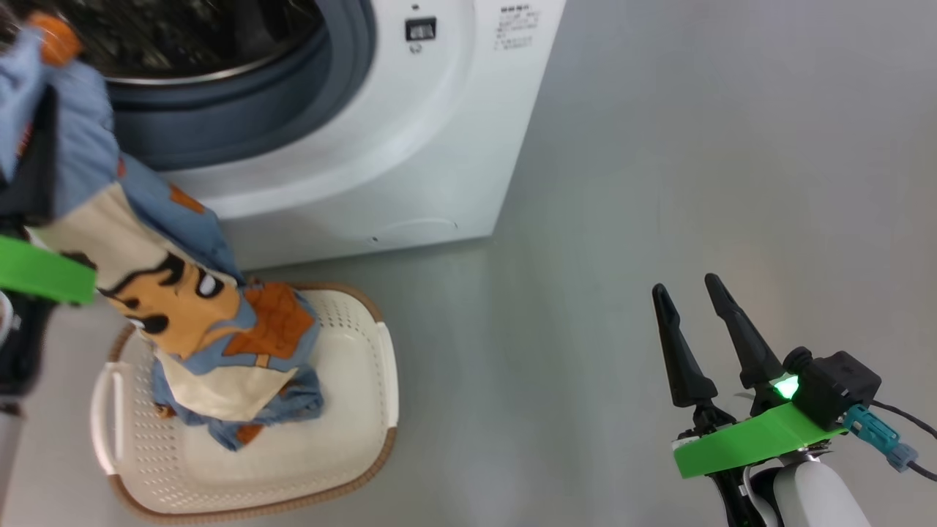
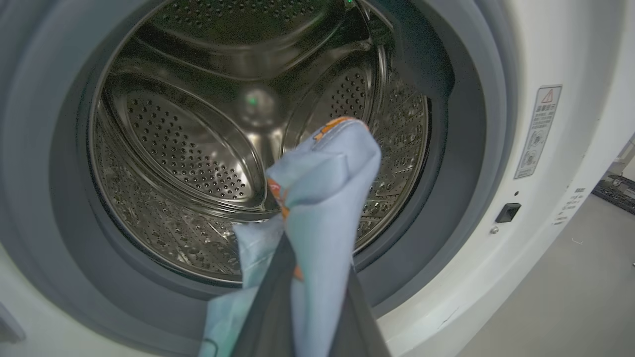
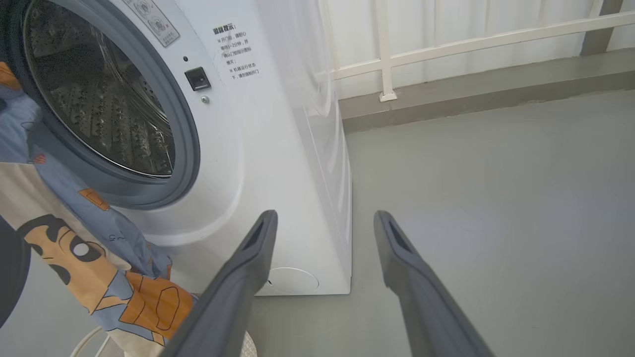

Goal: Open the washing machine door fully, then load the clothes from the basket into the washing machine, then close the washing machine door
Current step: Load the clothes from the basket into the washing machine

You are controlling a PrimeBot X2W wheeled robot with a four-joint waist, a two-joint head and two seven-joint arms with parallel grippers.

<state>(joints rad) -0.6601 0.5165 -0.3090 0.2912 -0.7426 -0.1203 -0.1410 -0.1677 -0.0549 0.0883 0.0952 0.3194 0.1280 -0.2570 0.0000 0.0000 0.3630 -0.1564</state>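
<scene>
Left gripper [image 2: 317,267] clamps the clothes [image 2: 325,173] before the drum [image 2: 188,148] of the washing machine [image 2: 516,238]. Their long tail hangs into the basket [image 1: 370,351] and may catch on the gasket [image 2: 446,208], falling outside.

The washing machine [image 1: 410,146] at upper left has a glossy white shell, a shiny perforated steel drum [image 2: 198,148] and a matt grey rubber gasket [image 2: 461,198]. The clothes [image 1: 183,293] are soft printed cloth; the basket [image 1: 366,410] is smooth cream plastic. The floor [image 1: 695,146] is smooth grey.
</scene>
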